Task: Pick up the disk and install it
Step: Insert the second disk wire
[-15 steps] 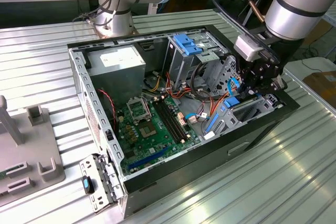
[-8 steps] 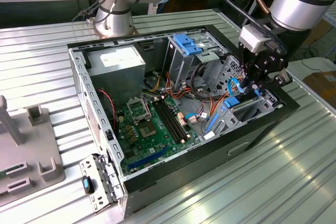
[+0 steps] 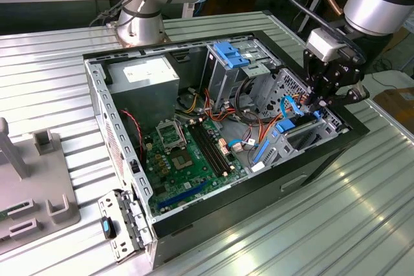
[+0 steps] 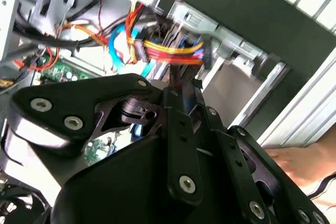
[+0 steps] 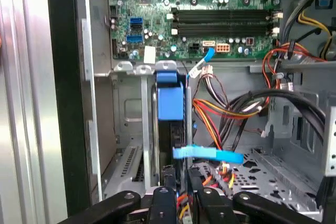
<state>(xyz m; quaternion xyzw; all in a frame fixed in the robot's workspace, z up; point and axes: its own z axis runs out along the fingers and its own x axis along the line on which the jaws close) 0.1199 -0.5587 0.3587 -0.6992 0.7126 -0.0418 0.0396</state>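
The disk (image 3: 299, 128), dark with bright blue rails, sits tilted in the drive bay at the open computer case's corner on the exterior view's right. My gripper (image 3: 317, 105) hangs just above that bay at the disk's upper end. In the first wrist view the disk (image 5: 169, 100) is edge-on, its blue rail facing the camera, and it runs down between my gripper's (image 5: 179, 182) black fingers (image 5: 167, 184), which are partly open. In the second wrist view the gripper (image 4: 178, 85) points into the bay among bundled wires.
The green motherboard (image 3: 187, 153) lies on the case floor, with the power supply (image 3: 142, 75) behind it. A light-blue ribbed bracket (image 3: 229, 53) tops the rear cage. Loose cables (image 3: 259, 134) crowd the bay. A grey fixture (image 3: 39, 179) stands on the table. A hand (image 4: 310, 161) is outside the case.
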